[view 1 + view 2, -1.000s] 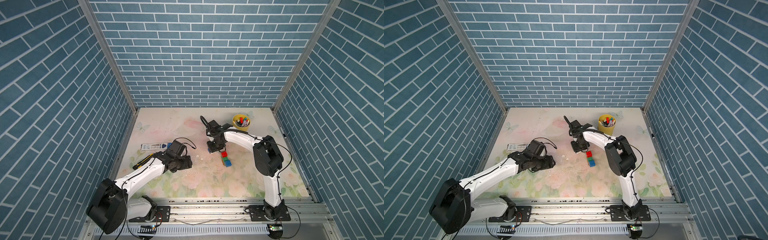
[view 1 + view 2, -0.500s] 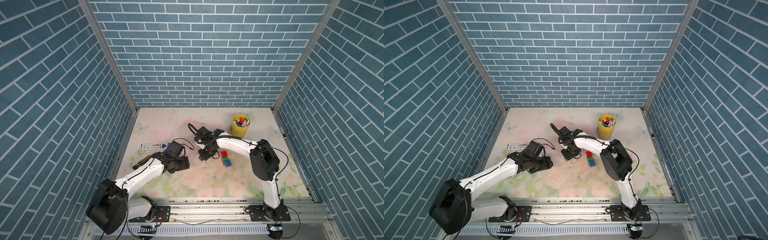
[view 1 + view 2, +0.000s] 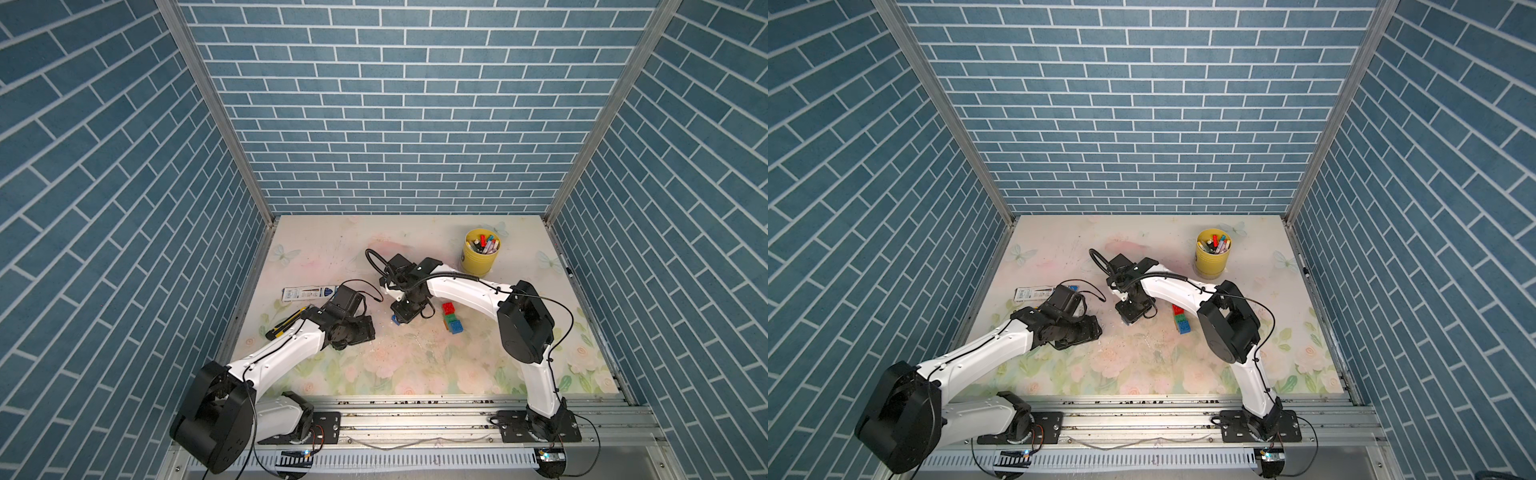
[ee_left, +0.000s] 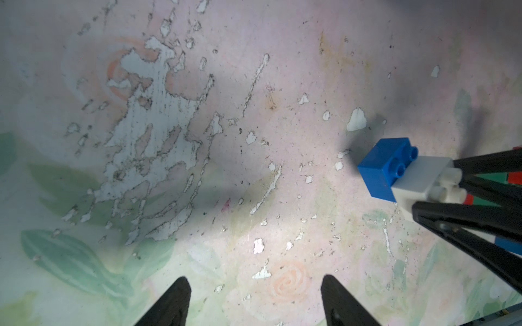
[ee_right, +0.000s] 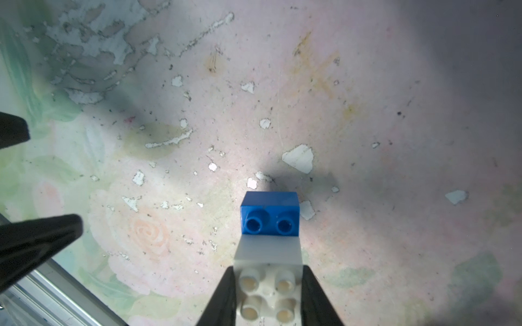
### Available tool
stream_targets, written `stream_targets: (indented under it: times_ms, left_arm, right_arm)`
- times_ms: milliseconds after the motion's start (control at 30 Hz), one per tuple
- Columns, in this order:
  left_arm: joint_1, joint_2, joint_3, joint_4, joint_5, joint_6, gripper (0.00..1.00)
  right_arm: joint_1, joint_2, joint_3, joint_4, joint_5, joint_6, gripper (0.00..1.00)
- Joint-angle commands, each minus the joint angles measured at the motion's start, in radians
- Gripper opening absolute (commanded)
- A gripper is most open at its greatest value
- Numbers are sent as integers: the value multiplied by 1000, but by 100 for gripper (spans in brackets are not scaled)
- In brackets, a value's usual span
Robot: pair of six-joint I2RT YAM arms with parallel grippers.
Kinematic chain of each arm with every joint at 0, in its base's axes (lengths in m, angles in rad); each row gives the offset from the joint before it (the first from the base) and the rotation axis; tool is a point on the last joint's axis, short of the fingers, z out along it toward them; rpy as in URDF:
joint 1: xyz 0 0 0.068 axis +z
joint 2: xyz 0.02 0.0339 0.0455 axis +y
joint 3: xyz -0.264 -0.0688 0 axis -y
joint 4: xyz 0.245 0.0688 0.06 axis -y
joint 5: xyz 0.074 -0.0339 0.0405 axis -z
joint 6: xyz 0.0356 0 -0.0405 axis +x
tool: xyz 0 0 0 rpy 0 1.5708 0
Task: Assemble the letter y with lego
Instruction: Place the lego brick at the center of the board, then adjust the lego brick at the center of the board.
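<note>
My right gripper (image 5: 268, 271) is shut on a white square lego brick (image 5: 268, 282), and a blue brick (image 5: 269, 214) is joined to that brick's far end. The pair hangs low over the mat, left of centre (image 3: 395, 319). The left wrist view shows the same blue brick (image 4: 381, 166) and white brick (image 4: 421, 180) off to one side. My left gripper (image 4: 253, 282) is open over bare mat with nothing between its fingers. In both top views, a short joined row of red (image 3: 448, 308), green (image 3: 449, 320) and blue lego (image 3: 456, 326) lies right of the right gripper (image 3: 1128, 320).
A yellow cup (image 3: 481, 257) holding marker pens stands at the back right. A white and blue packet (image 3: 307, 292) and a yellow and black tool (image 3: 286, 322) lie near the left wall, behind the left arm. The floral mat (image 3: 415, 365) is scuffed.
The right gripper has carried the white and blue bricks leftward and toward the front, away from the red, green and blue row and closer to the left gripper. The left arm has barely moved.
</note>
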Motion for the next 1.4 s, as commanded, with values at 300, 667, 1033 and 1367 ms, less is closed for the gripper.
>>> stream_targets:
  times_ms: [300,667,1033,1367]
  left_arm:
    - [9,-6,-19,1,3,-1,76]
    - [11,9,-27,149,93,11,72]
    - [17,98,-165,592,277,-80,74]
    - [23,176,-238,771,296,-105,79]
  right_arm:
    - [17,17,37,-41,39,-39,49]
    - [6,-240,-136,55,152,75,50]
    - [-33,-492,-472,247,243,270,48]
    - [-44,-521,-517,270,262,294,48]
